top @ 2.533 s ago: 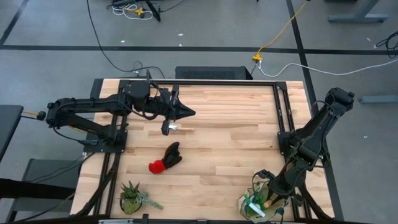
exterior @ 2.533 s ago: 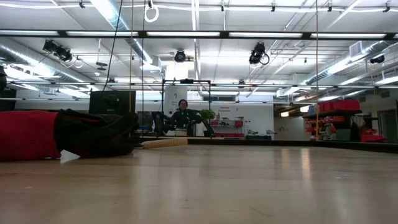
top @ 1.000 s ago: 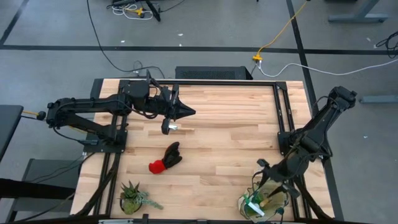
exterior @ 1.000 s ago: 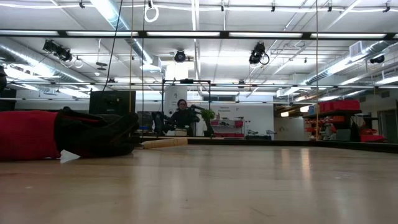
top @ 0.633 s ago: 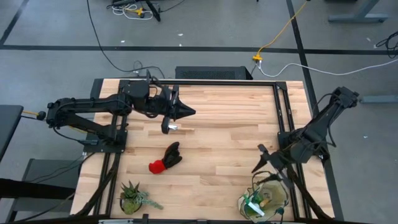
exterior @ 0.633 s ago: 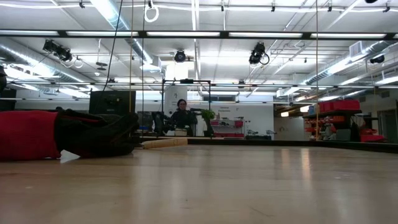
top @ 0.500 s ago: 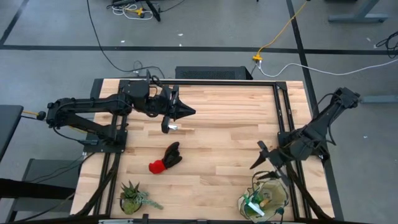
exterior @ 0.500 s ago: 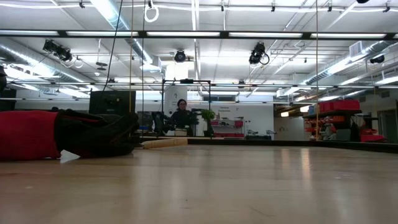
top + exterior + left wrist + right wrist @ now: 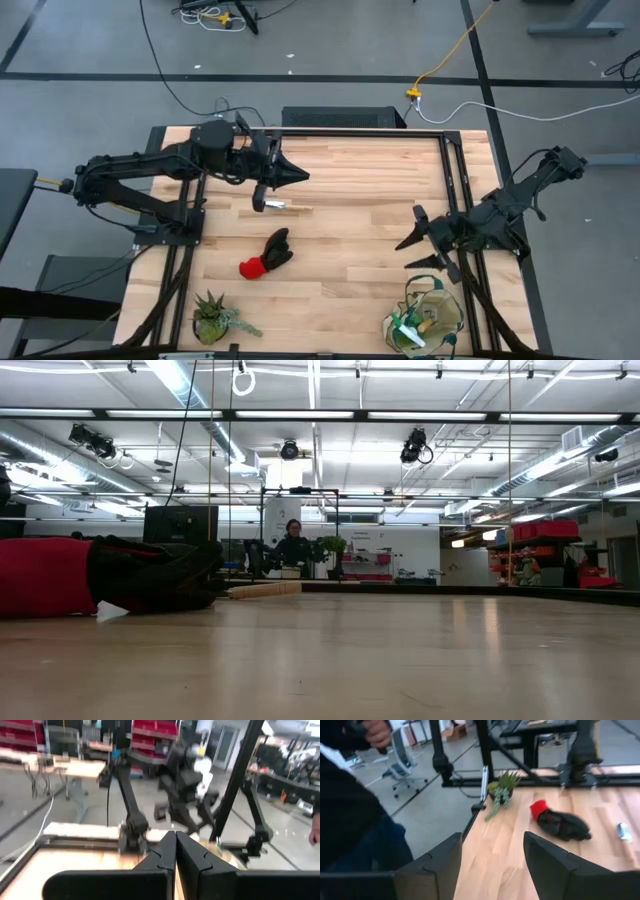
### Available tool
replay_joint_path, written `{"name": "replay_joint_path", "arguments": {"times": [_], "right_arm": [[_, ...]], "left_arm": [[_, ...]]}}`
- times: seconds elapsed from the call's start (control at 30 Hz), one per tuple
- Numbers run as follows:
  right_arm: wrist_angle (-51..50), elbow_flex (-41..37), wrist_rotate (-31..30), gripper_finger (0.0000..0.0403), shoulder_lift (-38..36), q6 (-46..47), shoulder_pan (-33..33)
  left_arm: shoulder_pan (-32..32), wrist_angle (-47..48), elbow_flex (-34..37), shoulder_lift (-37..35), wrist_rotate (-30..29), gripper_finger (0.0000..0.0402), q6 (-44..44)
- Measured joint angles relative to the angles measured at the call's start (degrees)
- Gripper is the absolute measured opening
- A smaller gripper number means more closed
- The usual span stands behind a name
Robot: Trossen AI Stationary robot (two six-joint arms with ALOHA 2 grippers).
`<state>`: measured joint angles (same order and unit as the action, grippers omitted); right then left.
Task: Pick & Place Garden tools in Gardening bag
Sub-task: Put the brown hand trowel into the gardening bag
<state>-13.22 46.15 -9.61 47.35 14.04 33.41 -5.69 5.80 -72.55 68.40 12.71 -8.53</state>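
**Bag's getting full, gloves not in it yet**

So the gardening bag sits at the near right corner of the bench, and there's a bright green piece with a white handle in it plus some other stuff I can't make out. My right gripper hovers just beyond the bag, jaws spread wide, holding nothing. The red-and-black glove pair lies mid-bench, left of centre. My left gripper hangs over the far left part, jaws clenched tight, empty. A potted plant sits at the near left corner.
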Motion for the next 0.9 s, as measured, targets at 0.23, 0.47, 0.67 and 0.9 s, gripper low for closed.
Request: {"name": "replay_joint_path", "arguments": {"times": [0.23,0.47,0.67,0.9], "right_arm": [[-3.40,4.18,0.00,0.0212,0.02,-0.04,-3.98],[-3.57,4.83,0.02,0.0212,0.36,-0.04,-8.00],[-3.57,4.83,-0.01,0.0212,0.81,-0.06,-10.53],[-2.70,4.83,-5.03,0.0212,0.81,-5.17,-10.93]], "left_arm": [[-0.01,14.96,-6.55,0.00,-2.99,0.0014,2.25],[0.00,21.66,-9.43,-0.01,-6.61,0.0014,3.86],[-0.02,24.75,-9.40,0.07,-8.05,0.0014,3.70],[0.00,27.44,-9.40,0.09,-9.75,0.0014,3.64]]}}
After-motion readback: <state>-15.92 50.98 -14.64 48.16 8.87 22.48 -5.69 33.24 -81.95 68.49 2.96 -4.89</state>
